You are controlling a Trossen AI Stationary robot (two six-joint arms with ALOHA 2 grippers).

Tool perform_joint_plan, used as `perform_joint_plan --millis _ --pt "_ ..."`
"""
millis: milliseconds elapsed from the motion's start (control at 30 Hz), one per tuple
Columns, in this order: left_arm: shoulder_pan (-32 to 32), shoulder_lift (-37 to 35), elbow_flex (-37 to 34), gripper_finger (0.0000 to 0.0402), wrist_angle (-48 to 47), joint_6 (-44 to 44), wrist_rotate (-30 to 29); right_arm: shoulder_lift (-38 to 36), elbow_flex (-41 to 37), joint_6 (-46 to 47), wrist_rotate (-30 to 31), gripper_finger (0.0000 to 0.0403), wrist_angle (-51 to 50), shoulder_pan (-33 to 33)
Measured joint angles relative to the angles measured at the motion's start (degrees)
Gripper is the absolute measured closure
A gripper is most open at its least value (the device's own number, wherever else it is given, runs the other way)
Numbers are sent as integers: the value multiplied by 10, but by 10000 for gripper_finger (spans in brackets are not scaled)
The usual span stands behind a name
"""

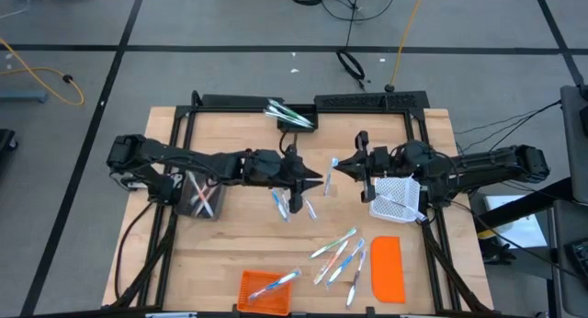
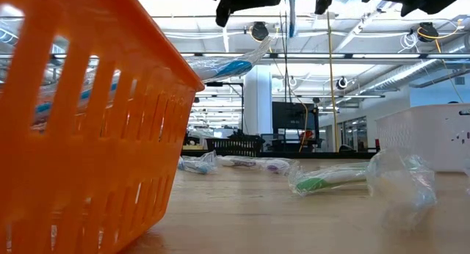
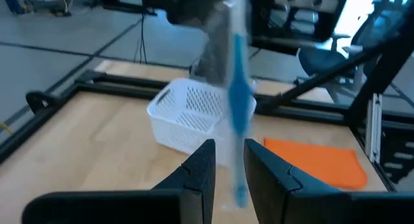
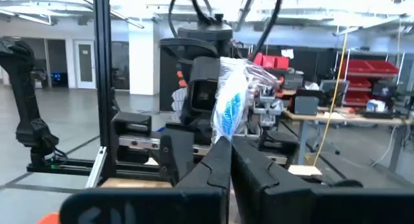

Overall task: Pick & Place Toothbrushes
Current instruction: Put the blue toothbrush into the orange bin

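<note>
High view looks straight down on bench (image 1: 230, 254); low view sits level, close behind orange basket (image 2: 81, 122), shared overhead at 6 o'clock.

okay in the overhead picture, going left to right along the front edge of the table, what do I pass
Orange basket with a toothbrush in it → loose bunch of wrapped toothbrushes → flat orange lid.

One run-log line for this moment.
left gripper: part open, empty | right gripper: shut on wrapped toothbrush | both mid-table
</note>
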Motion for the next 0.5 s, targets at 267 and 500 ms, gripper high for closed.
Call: perform_joint_plan --millis 267,500 --pt "9 0 0 320 41 10 42 0 0 -16 2 403 8 4" --pt "9 0 0 291 42 12 52 0 0 -17 2 403 8 4"
